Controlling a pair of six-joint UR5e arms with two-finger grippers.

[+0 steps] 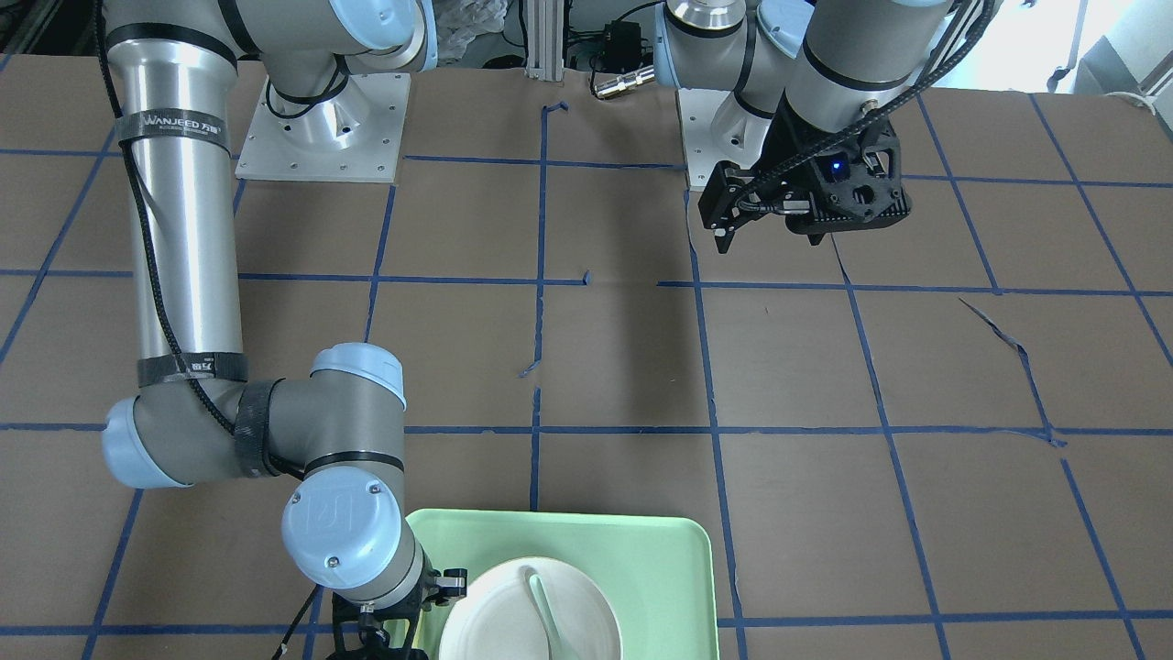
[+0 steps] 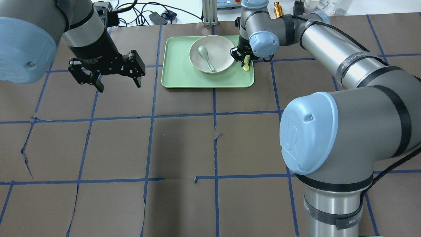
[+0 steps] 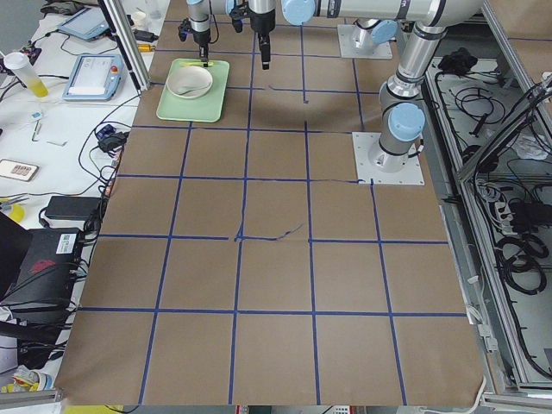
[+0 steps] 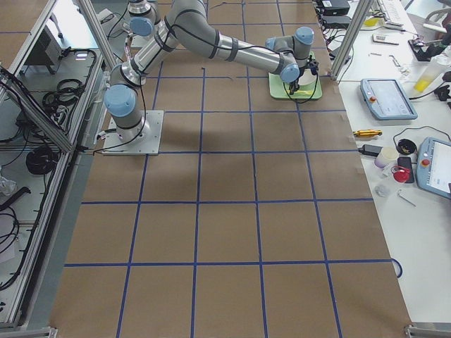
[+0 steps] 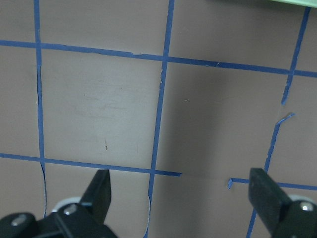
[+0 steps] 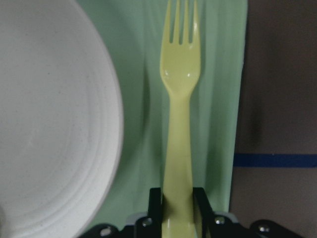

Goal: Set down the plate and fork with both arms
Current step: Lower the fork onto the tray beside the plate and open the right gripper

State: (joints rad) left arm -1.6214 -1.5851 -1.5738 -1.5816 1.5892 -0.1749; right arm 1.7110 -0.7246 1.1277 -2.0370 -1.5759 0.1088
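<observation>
The white plate (image 2: 219,44) sits in the mint-green tray (image 2: 177,77) at the far middle of the table, and also shows in the front view (image 1: 495,614). My right gripper (image 2: 245,60) is shut on the handle of the yellow fork (image 2: 246,67), just right of the plate. In the right wrist view the fork (image 6: 180,99) stretches over the tray between the plate (image 6: 49,124) and the tray's edge, with the right gripper (image 6: 177,198) clamped on it. Whether it touches the tray I cannot tell. My left gripper (image 2: 119,86) is open and empty, above bare table left of the tray (image 5: 183,191).
A pale grey-green spoon (image 2: 205,58) lies in the plate. The brown table carries a blue tape grid (image 2: 215,113). Cables and small items lie beyond the table's far edge. My right arm's elbow (image 2: 309,131) looms large at the near right.
</observation>
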